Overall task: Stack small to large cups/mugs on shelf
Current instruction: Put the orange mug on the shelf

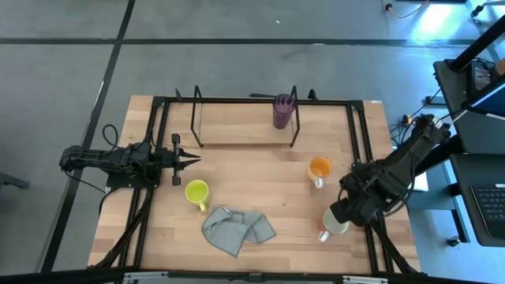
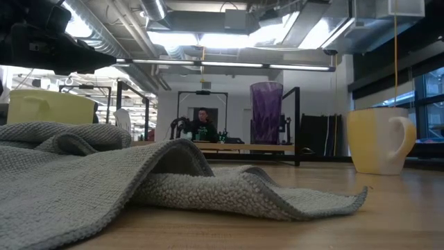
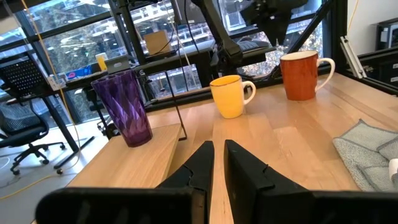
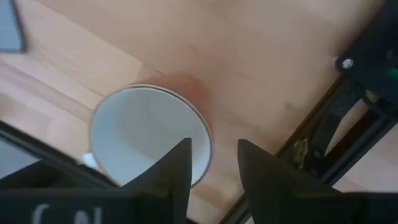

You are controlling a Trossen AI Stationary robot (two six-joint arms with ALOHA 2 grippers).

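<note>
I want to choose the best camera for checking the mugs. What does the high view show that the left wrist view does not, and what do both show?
Only the high view shows the whole shelf. Only the left wrist view shows the left hand from close, fingers nearly together, and the room beyond. Both show the purple tumbler on the shelf, the yellow mug, the orange mug and the grey cloth.

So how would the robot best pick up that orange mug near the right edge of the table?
Probably by the rim, coming from straight above. The orange mug stands upright with its mouth open to the top, and the right pincer already hangs over it, open, with one finger over the inside and one outside the wall. Pinching the wall there avoids the handle, which sticks out on the side toward the grey cloth.
</note>
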